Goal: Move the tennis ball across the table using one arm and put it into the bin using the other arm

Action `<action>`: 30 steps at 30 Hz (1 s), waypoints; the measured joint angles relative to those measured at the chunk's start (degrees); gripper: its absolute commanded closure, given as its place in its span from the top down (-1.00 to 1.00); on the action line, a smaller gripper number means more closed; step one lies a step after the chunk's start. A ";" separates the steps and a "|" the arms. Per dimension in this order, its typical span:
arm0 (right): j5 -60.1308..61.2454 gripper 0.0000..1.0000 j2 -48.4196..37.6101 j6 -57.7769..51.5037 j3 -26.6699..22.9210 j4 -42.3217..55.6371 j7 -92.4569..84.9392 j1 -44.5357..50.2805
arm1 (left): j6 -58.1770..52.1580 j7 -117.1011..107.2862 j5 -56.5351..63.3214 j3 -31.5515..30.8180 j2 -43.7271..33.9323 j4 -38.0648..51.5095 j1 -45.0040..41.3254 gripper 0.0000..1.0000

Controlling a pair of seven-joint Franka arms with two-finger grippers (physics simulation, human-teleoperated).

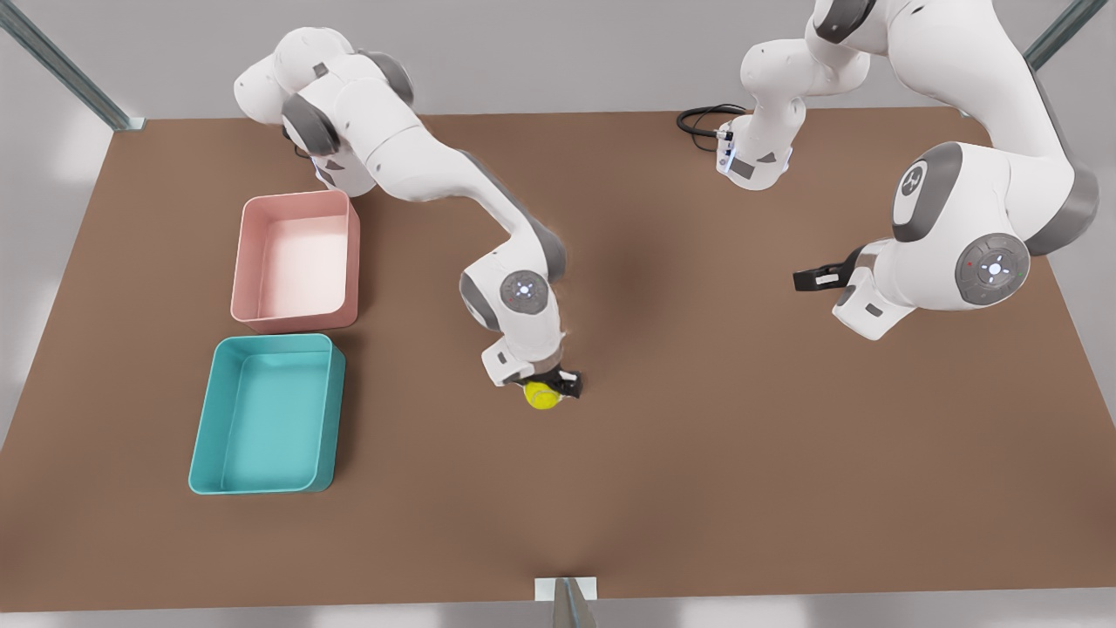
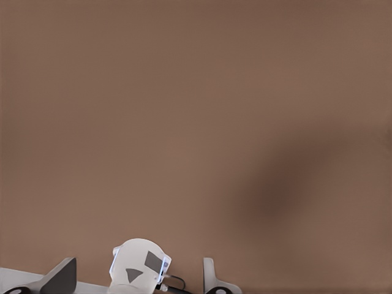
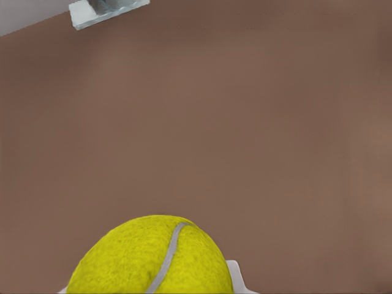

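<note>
The tennis ball (image 1: 542, 398) sits near the middle of the brown table (image 1: 697, 453), just under my right gripper (image 1: 547, 388). The black fingers (image 1: 568, 382) close on either side of it. In the right wrist view the ball (image 3: 153, 260) looms close, white seam showing, against bare table (image 3: 245, 122). The teal bin (image 1: 202, 453) lies at the front view's left, well apart from the ball. My left gripper (image 1: 799, 280) hangs above the table at the front view's right, pointing toward the middle, and that arm waits. The left wrist view looks across the table (image 2: 184, 122).
A pink tray (image 1: 246, 262) stands just behind the teal bin. Both arm bases (image 1: 754, 161) sit along the far edge, one with a black cable (image 1: 702, 118). One white base (image 2: 139, 269) also appears in the left wrist view. A metal bracket (image 1: 565, 593) marks the near edge.
</note>
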 measured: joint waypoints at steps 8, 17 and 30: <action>-3.12 0.18 -4.11 -16.35 -0.36 -2.10 -23.16 -30.35 | 0.01 -0.07 0.00 0.00 0.31 -0.08 -0.02 1.00; -0.21 1.00 -1.63 -17.33 -0.03 -2.44 -44.39 -34.16 | -0.02 -0.13 0.01 -0.67 0.43 -0.43 -0.10 1.00; 4.33 1.00 -35.43 -38.71 -0.57 -17.65 -49.81 -35.20 | 0.18 -0.12 3.41 -5.00 -0.51 -1.49 0.96 1.00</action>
